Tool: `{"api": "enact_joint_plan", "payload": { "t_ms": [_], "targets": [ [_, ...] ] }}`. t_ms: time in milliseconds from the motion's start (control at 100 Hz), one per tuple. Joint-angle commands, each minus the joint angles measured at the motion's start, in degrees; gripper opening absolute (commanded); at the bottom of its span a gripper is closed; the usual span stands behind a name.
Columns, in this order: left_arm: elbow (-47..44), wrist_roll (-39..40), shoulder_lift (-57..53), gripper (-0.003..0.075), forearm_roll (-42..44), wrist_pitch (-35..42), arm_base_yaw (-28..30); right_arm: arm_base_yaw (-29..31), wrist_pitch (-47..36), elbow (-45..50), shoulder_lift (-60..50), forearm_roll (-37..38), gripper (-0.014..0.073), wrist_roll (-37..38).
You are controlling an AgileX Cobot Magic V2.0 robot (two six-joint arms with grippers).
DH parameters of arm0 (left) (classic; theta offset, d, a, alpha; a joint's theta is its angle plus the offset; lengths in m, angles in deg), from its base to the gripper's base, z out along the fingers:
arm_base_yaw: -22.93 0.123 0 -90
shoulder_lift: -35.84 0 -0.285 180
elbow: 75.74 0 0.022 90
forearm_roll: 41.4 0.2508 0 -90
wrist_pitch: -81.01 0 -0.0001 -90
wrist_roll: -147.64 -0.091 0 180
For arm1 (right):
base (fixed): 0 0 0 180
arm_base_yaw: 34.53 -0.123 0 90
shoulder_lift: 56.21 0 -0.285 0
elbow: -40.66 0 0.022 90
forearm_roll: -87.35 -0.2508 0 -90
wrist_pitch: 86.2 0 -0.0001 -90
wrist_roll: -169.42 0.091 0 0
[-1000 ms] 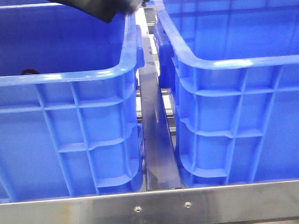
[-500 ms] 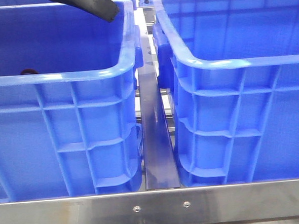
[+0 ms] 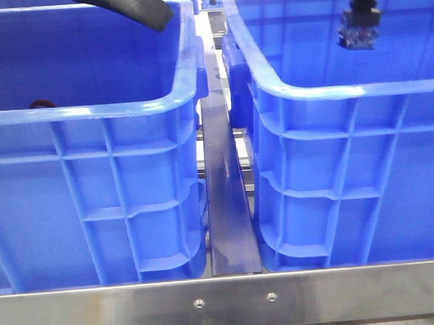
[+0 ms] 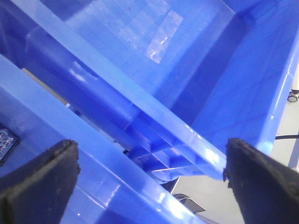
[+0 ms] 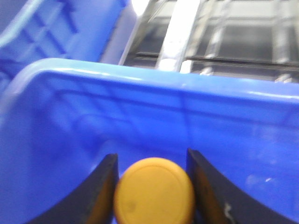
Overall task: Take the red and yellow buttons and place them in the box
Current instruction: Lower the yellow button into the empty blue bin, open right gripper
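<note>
2 blue crates (image 3: 93, 177) (image 3: 349, 162) flank a metal bar (image 3: 227, 206) behind a steel rail (image 3: 225, 302).

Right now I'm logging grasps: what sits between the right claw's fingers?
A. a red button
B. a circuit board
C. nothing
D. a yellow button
D: the right wrist view shows the yellow button held between the right claw's two dark fingers, over a blue crate.

I'm looking at an industrial sorting bench. Two big ribbed blue plastic crates (image 3: 93, 177) (image 3: 350, 169) stand side by side behind a brushed steel rail with screws (image 3: 233, 301).
</note>
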Motion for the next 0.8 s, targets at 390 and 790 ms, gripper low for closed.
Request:
{"api": "enact_joint_plan", "payload": {
  "t_ms": [390,790],
  "targets": [
    [1.5,0.0,-2.3,0.0599,-3.0,2.0,-0.5,-3.3,-18.6,-0.9,5.2,-2.0,0.0202,-2.0],
    [1.5,0.0,-2.3,0.0599,-3.0,3.1,-0.5,-3.3,-20.2,-1.1,9.9,-2.7,0.0202,-1.8]
  ]
}}
